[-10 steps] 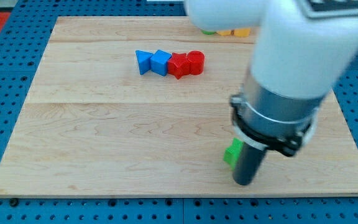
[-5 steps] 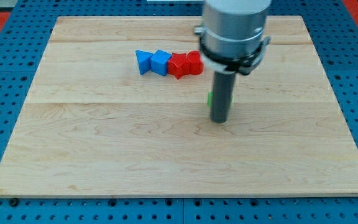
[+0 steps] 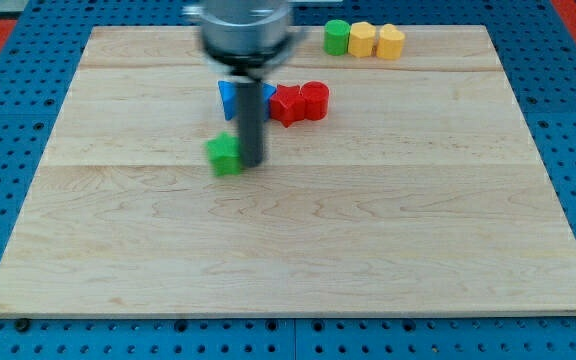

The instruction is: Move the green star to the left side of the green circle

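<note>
My tip (image 3: 251, 163) rests on the wooden desk (image 3: 388, 250) left of its centre, touching the right side of the green star (image 3: 225, 153), which sits just beside it toward the desk's left edge. There is no pincer on this arm, only the dark rod, so no open or closed state can be told. The green circle (image 3: 338, 37) stands well apart, near the desk's top edge toward the top-right corner, with two yellow blocks (image 3: 378, 41) in a row just to its right. Behind the rod, between star and top edge, lie two blue blocks (image 3: 230, 98), partly hidden, and to their right a red star-like block (image 3: 287, 105) touching a red rounded block (image 3: 315, 99).
</note>
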Available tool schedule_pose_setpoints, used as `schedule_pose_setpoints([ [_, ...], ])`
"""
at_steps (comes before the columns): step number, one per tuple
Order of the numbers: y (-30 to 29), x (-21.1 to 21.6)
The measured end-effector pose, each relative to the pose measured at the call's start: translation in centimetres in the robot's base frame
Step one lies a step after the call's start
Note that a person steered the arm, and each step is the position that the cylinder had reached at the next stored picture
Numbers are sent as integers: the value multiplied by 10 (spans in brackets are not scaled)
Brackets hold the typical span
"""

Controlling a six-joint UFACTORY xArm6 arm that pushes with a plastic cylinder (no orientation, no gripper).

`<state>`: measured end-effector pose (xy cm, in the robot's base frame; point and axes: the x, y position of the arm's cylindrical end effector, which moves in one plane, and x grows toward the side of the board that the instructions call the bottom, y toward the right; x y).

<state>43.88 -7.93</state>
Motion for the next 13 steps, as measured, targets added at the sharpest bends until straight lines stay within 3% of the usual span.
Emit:
schedule_pose_setpoints([
  [1, -37, 36],
  [2, -81, 10],
  [3, -55, -17],
  [4, -82, 21],
  [6, 63, 35],
  [8, -42, -18],
  [9, -111, -25],
  [10, -136, -33],
  [13, -130, -143],
])
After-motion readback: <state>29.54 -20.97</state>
